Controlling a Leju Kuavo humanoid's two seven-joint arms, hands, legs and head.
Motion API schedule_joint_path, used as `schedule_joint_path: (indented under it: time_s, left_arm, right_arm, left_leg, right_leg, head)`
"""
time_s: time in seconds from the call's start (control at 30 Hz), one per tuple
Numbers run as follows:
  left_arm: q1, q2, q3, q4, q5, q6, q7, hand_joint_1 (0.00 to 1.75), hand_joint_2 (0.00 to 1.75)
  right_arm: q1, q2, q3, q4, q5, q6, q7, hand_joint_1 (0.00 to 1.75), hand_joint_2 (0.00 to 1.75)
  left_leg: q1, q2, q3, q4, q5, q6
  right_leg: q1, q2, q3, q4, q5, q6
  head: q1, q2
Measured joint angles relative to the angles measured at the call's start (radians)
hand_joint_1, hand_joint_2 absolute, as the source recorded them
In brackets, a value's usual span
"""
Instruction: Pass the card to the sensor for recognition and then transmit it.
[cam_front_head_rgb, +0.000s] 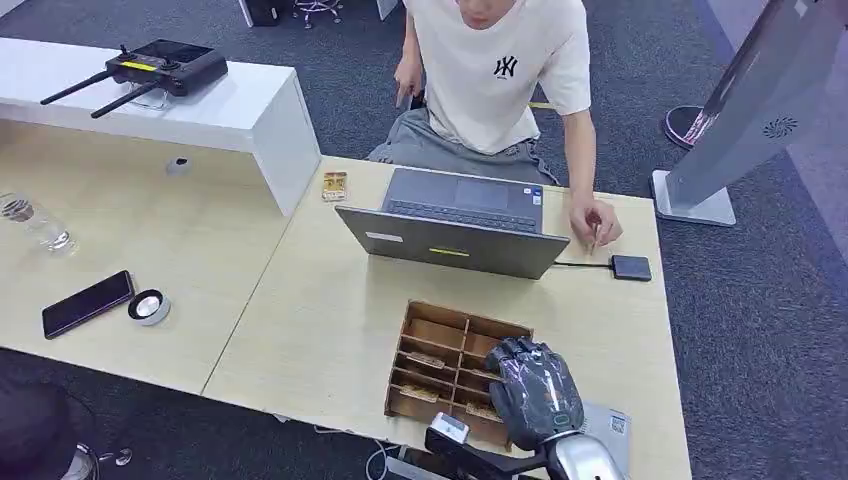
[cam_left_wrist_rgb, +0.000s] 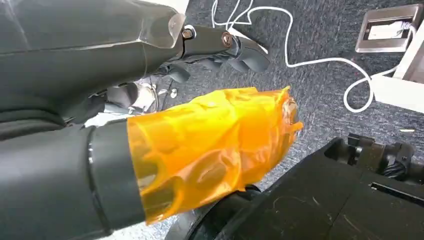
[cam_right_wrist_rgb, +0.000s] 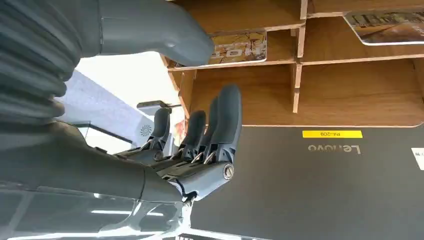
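A wooden compartment tray (cam_front_head_rgb: 440, 335) sits near the table's front edge and holds several cards; the cards (cam_right_wrist_rgb: 239, 46) (cam_right_wrist_rgb: 385, 25) stand leaning in their slots. My right hand (cam_front_head_rgb: 535, 392) hovers over the tray's near right corner. Its fingers (cam_right_wrist_rgb: 220, 125) are stretched out and apart from the thumb (cam_right_wrist_rgb: 165, 30), with nothing between them. The small black sensor (cam_front_head_rgb: 631, 267) lies on the table right of the laptop, joined to it by a cable. My left hand (cam_left_wrist_rgb: 210, 100) hangs over the carpet, its thumb wrapped in orange film, holding nothing.
An open grey laptop (cam_front_head_rgb: 455, 225) stands behind the tray. A person sits beyond it with a hand (cam_front_head_rgb: 597, 225) near the sensor. A phone (cam_front_head_rgb: 87, 303), round puck (cam_front_head_rgb: 149, 307), glass (cam_front_head_rgb: 35, 222) and loose card (cam_front_head_rgb: 334, 186) lie to the left.
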Motion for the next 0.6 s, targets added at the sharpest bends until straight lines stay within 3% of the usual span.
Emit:
schedule_joint_path:
  time_s: [0.43,0.47,0.6]
  left_arm:
    - [-0.007,-0.005,0.0,0.0,-0.009,-0.006,-0.002,0.0,0.0]
    - [-0.007,-0.006,0.0,0.0,-0.009,-0.006,-0.002,0.0,0.0]
    - [-0.008,-0.007,0.0,0.001,-0.014,-0.007,-0.006,0.0,0.0]
  right_arm:
    - [0.0,0.0,0.0,0.0,-0.006,0.015,0.003,0.98,1.75]
    - [0.0,0.0,0.0,0.0,-0.008,0.017,0.005,1.08,1.75]
    - [-0.001,0.0,0.0,0.0,-0.008,0.019,0.006,1.01,1.75]
  left_leg:
    - [0.0,0.0,0.0,0.0,0.0,0.0]
    - [0.0,0.0,0.0,0.0,0.0,0.0]
    - [0.0,0.0,0.0,0.0,0.0,0.0]
  right_leg:
    - [0.0,0.0,0.0,0.0,0.0,0.0]
    - [0.0,0.0,0.0,0.0,0.0,0.0]
    - [0.0,0.0,0.0,0.0,0.0,0.0]
  head:
    - [0.0,0.0]
    - [0.0,0.0]
    - [0.0,0.0]
